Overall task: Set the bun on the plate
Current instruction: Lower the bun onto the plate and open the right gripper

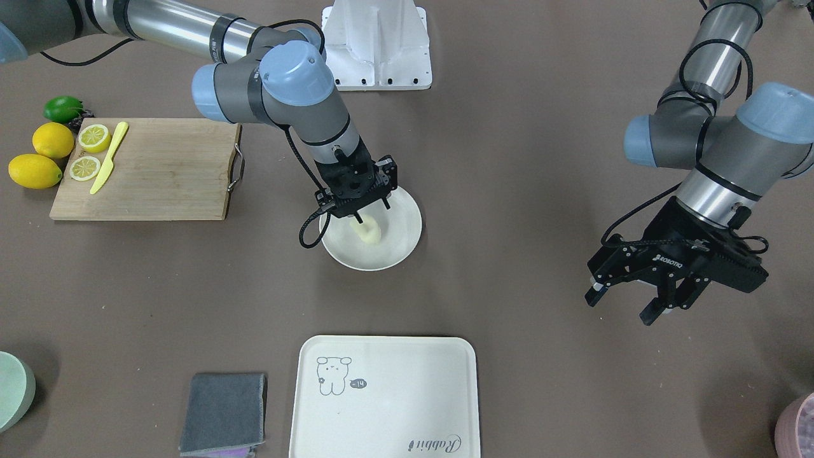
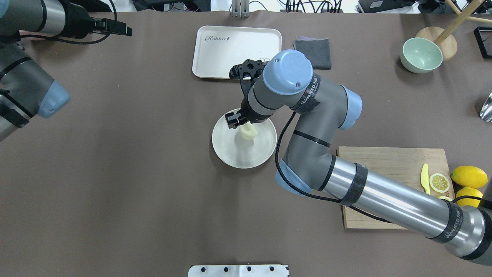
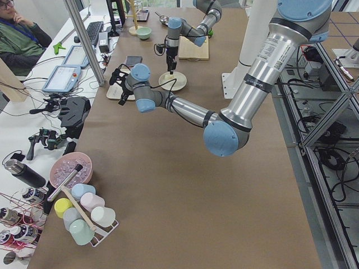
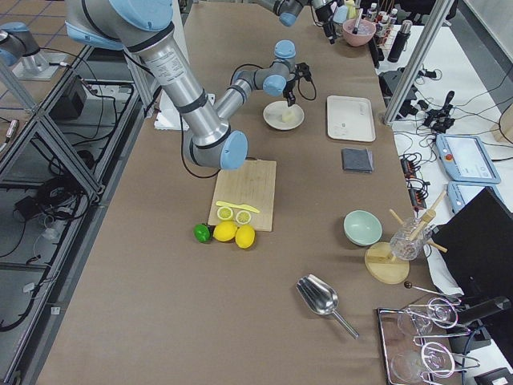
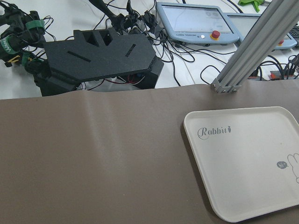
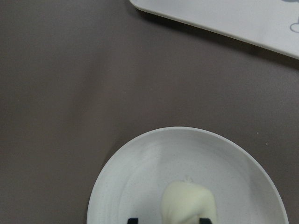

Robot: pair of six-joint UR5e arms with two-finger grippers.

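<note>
Nearest my right wrist camera is the bun (image 6: 189,203), a pale cream lump sitting on the plate (image 6: 135,186), well inside its rim. My right gripper (image 1: 373,214) reaches down over it with its fingers parted, well above the bun. One dark tip shows above the bun, while the other shows a sliver of plate between (I have let it go and am above it). Beyond the plate, apart from it, lies the tray (image 1: 394,407) with its bear drawing, and just beside the tray is a folded grey cloth (image 1: 222,410). My left gripper (image 1: 622,306) hangs over the table well apart from the plate, fingers spread with nothing between them. Its wrist camera looks at the tray's corner and the table edge. Near my right arm, a board (image 1: 165,168) carries two lemon slices (image 1: 93,137) and a yellow knife (image 1: 111,156). Two whole lemons (image 1: 35,170) and a lime (image 1: 63,109) lie just beside its end.
</note>
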